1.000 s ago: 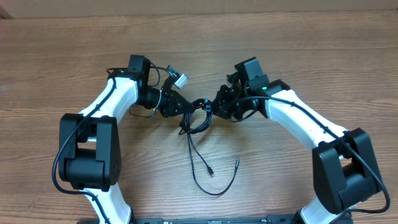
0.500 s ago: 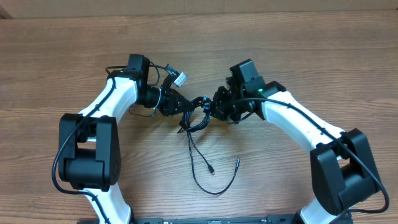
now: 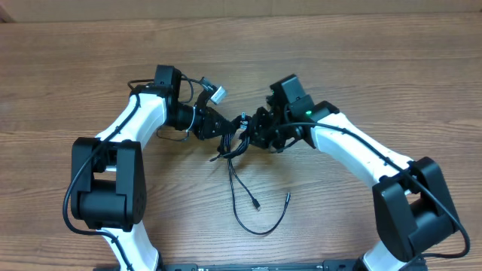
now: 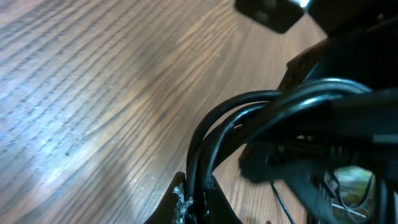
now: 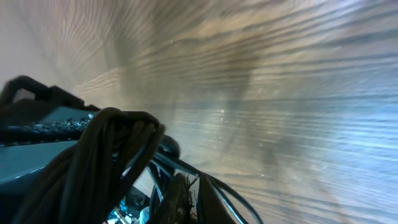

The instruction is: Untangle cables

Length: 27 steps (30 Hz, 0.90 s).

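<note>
Wood table (image 3: pixel 75 68) — left end effector (image 3: pixel 227 134) clamped on cables (image 3: pixel 238 147); right end effector (image 3: pixel 252 133) clamped on same bundle.

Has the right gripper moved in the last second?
Yes. The right gripper has shifted leftward in the overhead view, toward the left gripper and the cables bunched between them, judged against the loose plug end lying still on the table.

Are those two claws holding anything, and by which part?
The left gripper and right gripper both clamp the cables at the tangled bunch; plug ends trail loose.
</note>
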Tool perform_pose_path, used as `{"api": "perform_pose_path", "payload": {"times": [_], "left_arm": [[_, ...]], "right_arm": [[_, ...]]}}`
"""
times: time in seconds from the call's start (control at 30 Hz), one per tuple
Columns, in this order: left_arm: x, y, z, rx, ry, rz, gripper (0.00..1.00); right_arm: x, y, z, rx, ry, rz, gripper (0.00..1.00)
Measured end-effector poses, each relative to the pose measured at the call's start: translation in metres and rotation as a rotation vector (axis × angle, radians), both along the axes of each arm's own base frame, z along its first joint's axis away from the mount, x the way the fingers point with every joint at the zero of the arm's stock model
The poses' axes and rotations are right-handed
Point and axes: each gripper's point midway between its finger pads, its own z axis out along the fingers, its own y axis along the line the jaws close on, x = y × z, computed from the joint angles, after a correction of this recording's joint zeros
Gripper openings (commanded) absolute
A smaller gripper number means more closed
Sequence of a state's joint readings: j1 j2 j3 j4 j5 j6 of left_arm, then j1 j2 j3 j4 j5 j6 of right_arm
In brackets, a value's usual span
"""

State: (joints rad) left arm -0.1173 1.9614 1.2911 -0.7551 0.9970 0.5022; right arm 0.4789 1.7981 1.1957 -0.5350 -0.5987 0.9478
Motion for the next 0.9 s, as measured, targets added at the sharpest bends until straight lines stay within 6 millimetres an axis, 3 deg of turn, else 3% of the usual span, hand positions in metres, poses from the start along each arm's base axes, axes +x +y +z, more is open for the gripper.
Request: {"api": "perform_pose_path", "payload": {"times": [0.13, 0.23, 0.4, 0.73, 0.9], "left_arm": [[0.004, 0.003, -0.005, 0.033, 0.015, 0.031, 0.04], [0.006, 0.004, -0.006, 0.045, 0.032, 0.051, 0.04], [0.009, 0.005, -0.007, 0.052, 0.061, 0.084, 0.04], [0.024, 0.007, -0.01, 0.074, 0.104, 0.182, 0.04], [0.034, 0.017, -0.027, 0.145, 0.17, 0.318, 0.04]], "right_arm": [[0.01, -0.013, -0.002, -0.016, -0.013, -0.027, 0.19], [0.013, -0.018, -0.005, -0.048, -0.03, -0.039, 0.22], [0.017, -0.026, -0.012, -0.106, -0.047, -0.062, 0.47], [0.028, -0.059, -0.023, -0.203, -0.033, -0.149, 0.52], [0.026, -0.077, -0.028, -0.239, -0.004, -0.161, 0.51]]}}
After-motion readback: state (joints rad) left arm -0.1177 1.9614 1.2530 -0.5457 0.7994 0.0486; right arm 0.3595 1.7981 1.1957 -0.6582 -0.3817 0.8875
